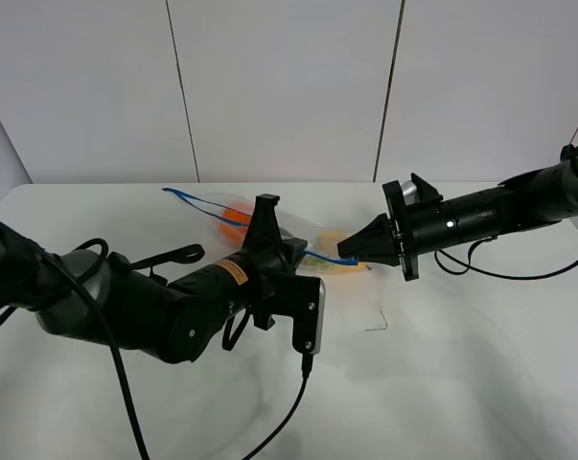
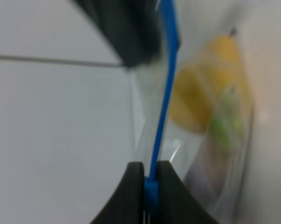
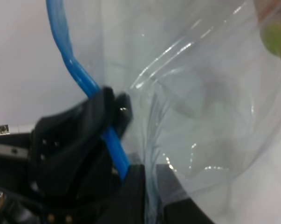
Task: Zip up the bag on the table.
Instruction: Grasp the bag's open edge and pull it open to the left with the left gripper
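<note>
Bag (image 1: 335,245) sits mid-surface (image 1: 442,364) between both arms, and the left arm's bulk hides only the middle of it from above. Clear crinkly film, blue strip (image 2: 164,93) narrow and taut. Left gripper (image 2: 150,175) is pressed together on the strip; right gripper (image 3: 152,200) pinches the same strip close by. Left wrist view shows a yellow pear (image 2: 210,79) through the film, only a yellow smear overhead. Black cable (image 1: 279,422) trails across the surface.

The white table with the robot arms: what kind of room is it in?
Probably a robot lab or test room, not a home: a big white table, plain wall panels behind it, and the left gripper and right gripper pinching a clear bag.
</note>
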